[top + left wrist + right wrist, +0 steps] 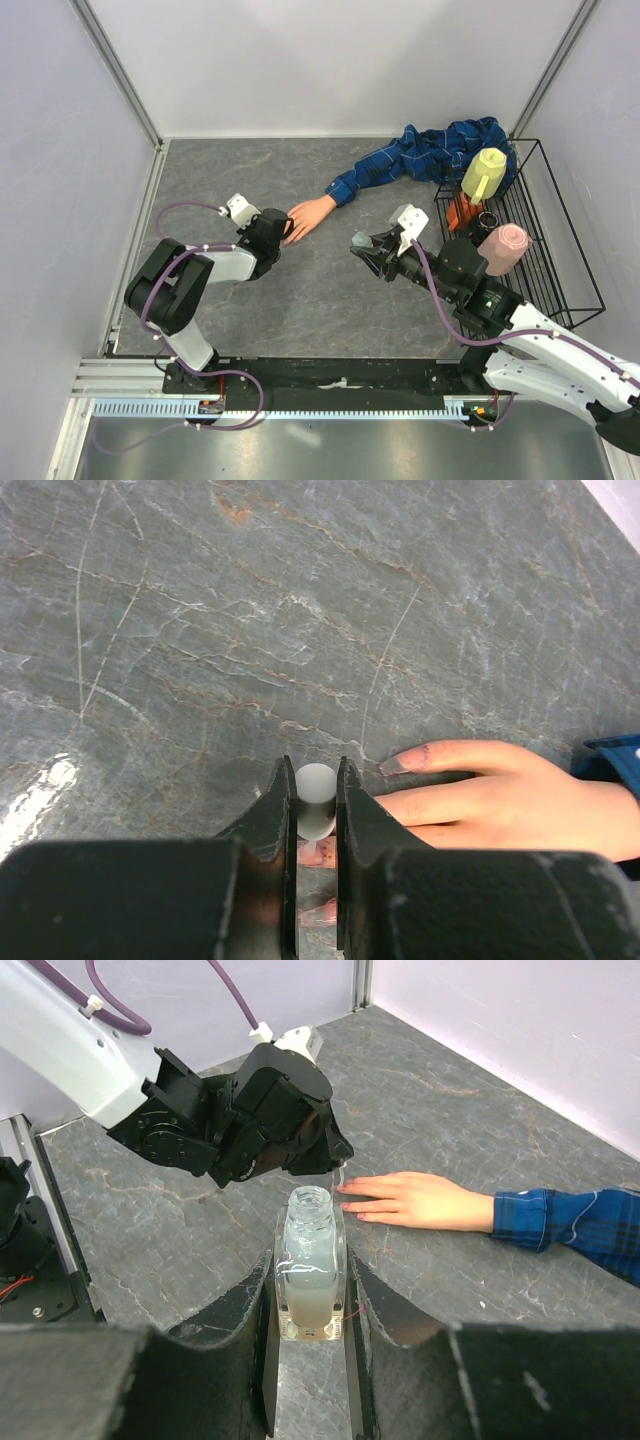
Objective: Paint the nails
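Clear bottle [309, 1280], uncapped, is clamped upright in your right gripper [362, 246], close by for dipping I'd guess. Your left gripper [316, 772] pinches the white cap [315, 815] right over the nails [398, 764] of the mannequin hand [500, 800] lying flat on the table [200, 630].

Tabletop [300, 310]: grey stone pattern, white and rust veins. Mannequin hand [308, 216], centre: peach; nails [392, 765] seemingly pink-red streaked, too small to be sure. Sleeve [400, 160], upper right: blue plaid. Polish bottle [309, 1270]: clear, milky white content. Cap [315, 785]: white. Wire basket [575, 225], right: black; container [484, 172] yellow, cup [503, 247] pink.
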`<action>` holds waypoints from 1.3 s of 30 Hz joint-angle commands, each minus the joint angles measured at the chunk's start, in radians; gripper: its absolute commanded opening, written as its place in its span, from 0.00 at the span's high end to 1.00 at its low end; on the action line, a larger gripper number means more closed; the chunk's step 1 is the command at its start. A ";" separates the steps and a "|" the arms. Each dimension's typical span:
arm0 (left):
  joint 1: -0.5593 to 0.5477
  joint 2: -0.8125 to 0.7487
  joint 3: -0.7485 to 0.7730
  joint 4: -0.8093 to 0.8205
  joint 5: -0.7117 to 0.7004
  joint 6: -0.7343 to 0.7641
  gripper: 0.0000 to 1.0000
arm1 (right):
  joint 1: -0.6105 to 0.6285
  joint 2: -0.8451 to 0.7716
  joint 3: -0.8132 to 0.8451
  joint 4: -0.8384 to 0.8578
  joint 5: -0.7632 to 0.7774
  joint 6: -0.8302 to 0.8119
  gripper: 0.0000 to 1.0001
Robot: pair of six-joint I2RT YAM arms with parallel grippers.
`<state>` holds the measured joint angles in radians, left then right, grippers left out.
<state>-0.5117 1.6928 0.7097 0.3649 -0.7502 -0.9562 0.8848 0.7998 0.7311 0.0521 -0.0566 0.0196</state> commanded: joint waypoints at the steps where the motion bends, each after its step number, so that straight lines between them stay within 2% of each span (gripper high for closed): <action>1: 0.006 0.015 0.024 0.066 -0.014 0.010 0.98 | -0.006 -0.002 0.001 0.054 -0.019 0.002 1.00; 17: 0.009 -0.001 0.027 -0.007 -0.021 -0.032 0.98 | -0.007 -0.001 0.001 0.057 -0.029 0.003 1.00; 39: 0.018 -0.008 0.027 -0.030 -0.032 -0.036 0.98 | -0.010 -0.002 -0.001 0.061 -0.035 0.008 1.00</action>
<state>-0.5003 1.6974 0.7097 0.3347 -0.7319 -0.9569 0.8787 0.8005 0.7273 0.0593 -0.0757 0.0219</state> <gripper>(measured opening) 0.140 0.327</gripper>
